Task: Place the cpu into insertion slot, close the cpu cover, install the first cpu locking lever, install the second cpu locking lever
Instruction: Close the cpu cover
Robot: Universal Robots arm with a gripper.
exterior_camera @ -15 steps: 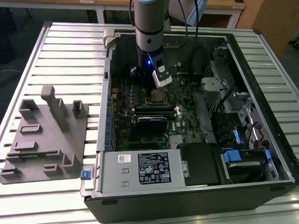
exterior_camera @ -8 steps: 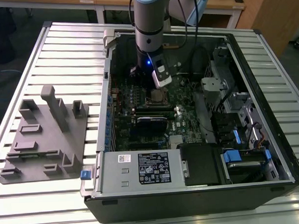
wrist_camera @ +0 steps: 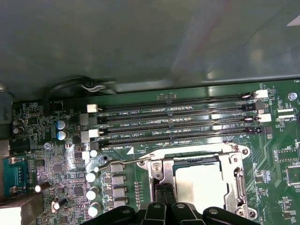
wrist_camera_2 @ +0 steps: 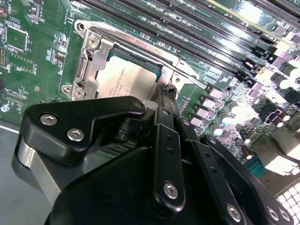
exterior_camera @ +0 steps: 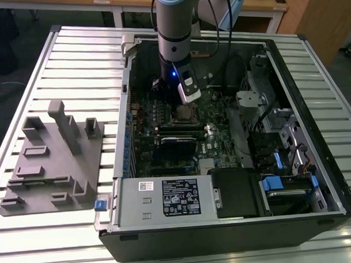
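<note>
My gripper (wrist_camera: 163, 191), fingers together, poised at cpu cover (wrist_camera: 237, 180) edge; cover seemingly down over seated cpu (wrist_camera: 201, 185). Thin stiff plate: push rim, spare fragile cpu.

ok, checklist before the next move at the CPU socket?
1. Silvery-grey square cpu lies flat in place: ok.
2. Thin silvery metal cpu cover frame down around it: ok.
3. Thin wire locking lever latched: cannot tell.
4. Black gripper shut at the cover's edge, nothing seen held: ok.
5. Long black memory slots apart from the gripper: ok.
</note>
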